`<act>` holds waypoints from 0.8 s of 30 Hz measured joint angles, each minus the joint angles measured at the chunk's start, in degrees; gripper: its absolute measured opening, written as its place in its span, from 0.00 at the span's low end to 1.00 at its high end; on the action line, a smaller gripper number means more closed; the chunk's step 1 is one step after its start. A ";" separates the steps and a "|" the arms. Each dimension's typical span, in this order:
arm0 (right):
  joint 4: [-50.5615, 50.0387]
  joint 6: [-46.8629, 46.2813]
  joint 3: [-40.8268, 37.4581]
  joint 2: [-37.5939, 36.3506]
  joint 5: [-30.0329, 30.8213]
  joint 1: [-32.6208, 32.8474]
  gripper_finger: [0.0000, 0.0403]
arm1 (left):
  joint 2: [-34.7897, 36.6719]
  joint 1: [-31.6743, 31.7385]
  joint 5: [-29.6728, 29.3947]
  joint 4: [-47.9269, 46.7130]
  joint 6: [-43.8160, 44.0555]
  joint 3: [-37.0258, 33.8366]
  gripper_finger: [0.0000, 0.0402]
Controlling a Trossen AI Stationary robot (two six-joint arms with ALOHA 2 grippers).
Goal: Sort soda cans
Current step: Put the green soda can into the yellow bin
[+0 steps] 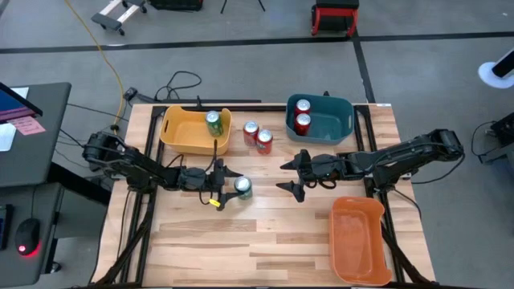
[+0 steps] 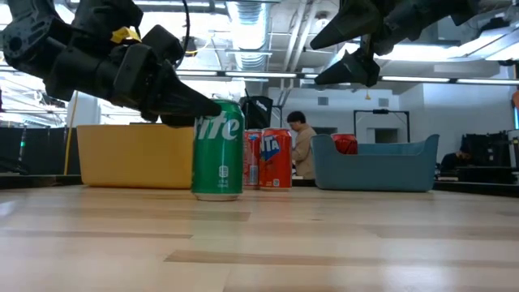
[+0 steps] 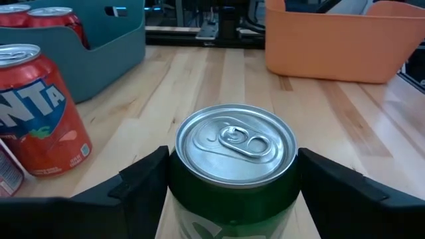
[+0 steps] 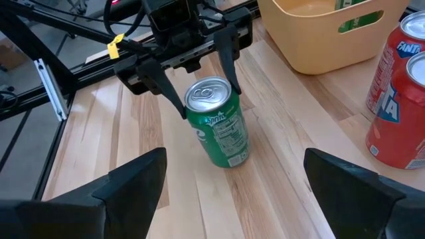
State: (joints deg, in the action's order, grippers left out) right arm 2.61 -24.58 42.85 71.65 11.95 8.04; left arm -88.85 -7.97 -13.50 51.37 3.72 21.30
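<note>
Cans are partly sorted: one green can [image 1: 213, 122] sits in my yellow bin [image 1: 178, 138] at the table's far left, two red ones [image 1: 302, 116] in the blue bin [image 1: 341, 128] at far centre-right, and two red cans [image 1: 258, 135] stand between the bins. The last green can [image 1: 242, 187] stands upright mid-table, between my left gripper's [image 1: 230, 184] fingers [image 4: 228, 63], which have just closed on it, so I judge a grab for the yellow bin. My right gripper [image 1: 290, 176] hovers spread nearby, above the table, waiting. An orange bin [image 1: 359, 241] sits at the near right corner.
</note>
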 joint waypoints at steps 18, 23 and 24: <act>-0.07 0.00 0.00 -0.02 0.06 0.02 0.93 | 21.67 2.41 -4.96 -13.53 -0.81 -0.26 0.72; -0.07 0.00 0.00 -0.02 0.06 0.00 0.93 | 31.72 6.68 -8.05 -21.89 -1.51 -0.20 0.72; -0.07 0.00 0.00 -0.02 0.06 0.01 0.93 | 33.52 7.70 -8.16 -23.14 -1.49 -0.20 0.72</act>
State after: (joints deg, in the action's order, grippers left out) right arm 2.55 -24.58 42.85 71.64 12.01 8.05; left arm -55.34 -0.27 -21.66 28.23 2.23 21.10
